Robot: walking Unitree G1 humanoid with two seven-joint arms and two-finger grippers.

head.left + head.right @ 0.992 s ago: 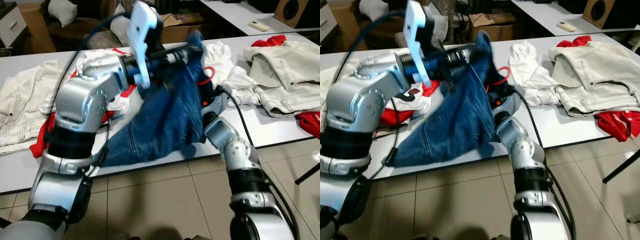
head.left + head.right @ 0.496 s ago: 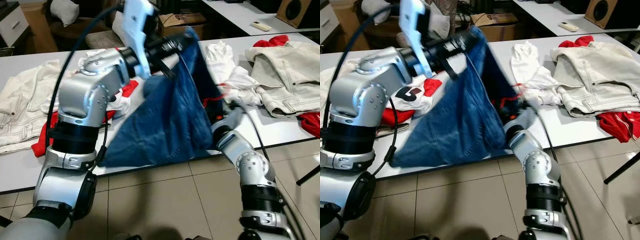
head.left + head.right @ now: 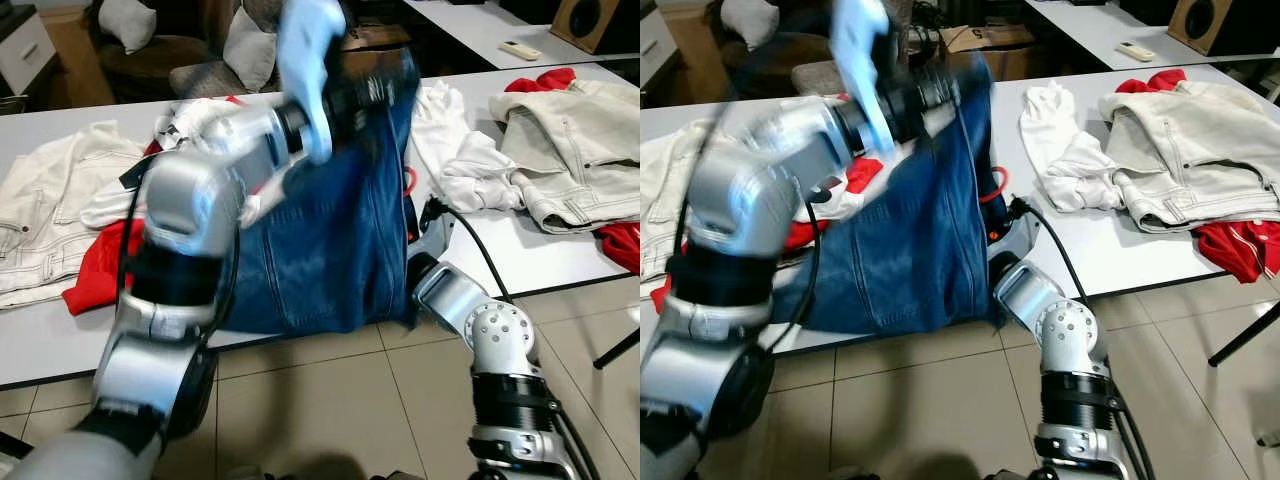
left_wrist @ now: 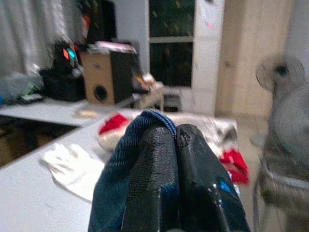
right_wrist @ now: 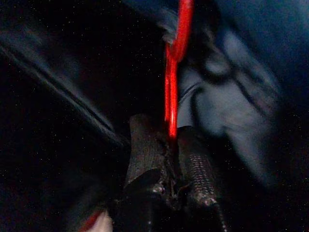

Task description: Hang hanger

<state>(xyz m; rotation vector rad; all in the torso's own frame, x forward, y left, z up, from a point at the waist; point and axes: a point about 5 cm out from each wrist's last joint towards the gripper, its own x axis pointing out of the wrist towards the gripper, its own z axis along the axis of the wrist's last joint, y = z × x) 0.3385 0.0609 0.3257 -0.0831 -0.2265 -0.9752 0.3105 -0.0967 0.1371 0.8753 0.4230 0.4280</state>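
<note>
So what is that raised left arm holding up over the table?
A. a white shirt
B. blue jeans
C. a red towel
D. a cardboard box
B: the left end effector is shut on a fold of the blue jeans, which hang down from it to the table.

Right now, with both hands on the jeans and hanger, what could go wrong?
1. The left hand pinches only a fold of the blue jeans; most of the denim hangs free and may slip out.
2. The right hand grips the thin red hanger under the cloth, partly hidden from the head cameras, so it may snag.
3. The jeans' hem drags on the white table.
</note>
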